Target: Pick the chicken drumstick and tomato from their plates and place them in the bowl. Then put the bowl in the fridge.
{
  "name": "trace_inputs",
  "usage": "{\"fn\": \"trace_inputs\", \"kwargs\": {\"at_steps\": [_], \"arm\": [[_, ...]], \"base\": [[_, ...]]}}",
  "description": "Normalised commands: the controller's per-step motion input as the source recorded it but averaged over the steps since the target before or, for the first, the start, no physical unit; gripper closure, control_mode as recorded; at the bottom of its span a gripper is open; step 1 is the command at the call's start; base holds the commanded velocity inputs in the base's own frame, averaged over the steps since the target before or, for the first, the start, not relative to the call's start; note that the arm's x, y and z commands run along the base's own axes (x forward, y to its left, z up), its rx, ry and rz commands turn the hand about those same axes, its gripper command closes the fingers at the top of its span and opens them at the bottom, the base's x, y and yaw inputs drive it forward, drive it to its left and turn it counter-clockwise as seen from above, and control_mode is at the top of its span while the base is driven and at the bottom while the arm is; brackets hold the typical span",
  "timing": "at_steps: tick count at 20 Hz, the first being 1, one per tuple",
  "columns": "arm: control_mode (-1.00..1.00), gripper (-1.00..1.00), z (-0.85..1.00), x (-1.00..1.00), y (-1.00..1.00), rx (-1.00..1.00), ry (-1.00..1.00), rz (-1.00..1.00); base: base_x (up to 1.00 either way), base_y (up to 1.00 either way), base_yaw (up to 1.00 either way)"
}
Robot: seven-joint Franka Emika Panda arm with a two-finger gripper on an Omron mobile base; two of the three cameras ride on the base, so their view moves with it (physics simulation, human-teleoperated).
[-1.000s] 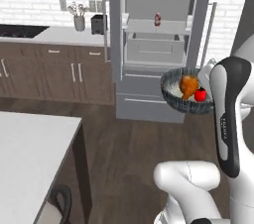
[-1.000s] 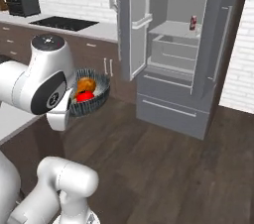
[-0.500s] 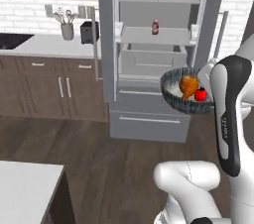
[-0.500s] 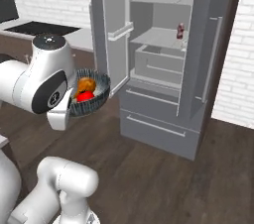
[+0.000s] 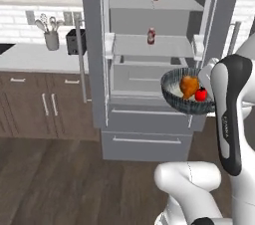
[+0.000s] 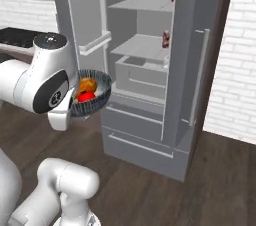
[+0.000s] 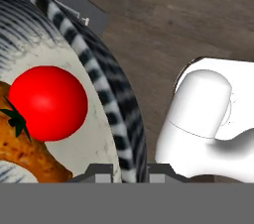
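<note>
Bowl (image 5: 188,98) was up in the air in front of the open fridge (image 5: 149,64), carrying the chicken drumstick (image 5: 189,85) and the tomato (image 5: 200,94), which sat touching each other inside it. Gripper (image 7: 128,171) was clamped on the bowl's rim: in the hand view the two finger tips straddled the ribbed wall, one inside, one outside, with the tomato just inward of them and the drumstick's thin end beside it. So loading looked done; what was left, by my read, was getting the bowl onto a shelf. Key relation: the fridge interior lay straight ahead of the bowl, beyond it from the hand, and the bowl rode at about the level of the drawer (image 6: 142,72), below the middle shelf (image 5: 152,47). The bowl is round, so no long axis to line up; it only needs to stay level so the food doesn't roll. Obstacles: the open left door (image 5: 94,45) with its bins flanked the opening on one side, the right door (image 6: 197,55) with its bar handle on the other. A red bottle (image 5: 151,36) stood on the middle shelf, and a small red item on the top shelf, too small to identify. Entry probably needs lift first to clear the drawer front.
</note>
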Motion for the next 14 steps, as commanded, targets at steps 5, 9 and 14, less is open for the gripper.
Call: {"fn": "trace_inputs", "kwargs": {"at_steps": [5,9,14], "arm": [[1.0,1.0,0.0,0.0,0.0,0.0,0.0,0.0],[1.0,1.0,0.0,0.0,0.0,0.0,0.0,0.0],[1.0,1.0,0.0,0.0,0.0,0.0,0.0,0.0]], "base": [[0.42,0.6,-0.35],[0.73,0.52,-0.37],[1.0,0.04,-0.12]]}}
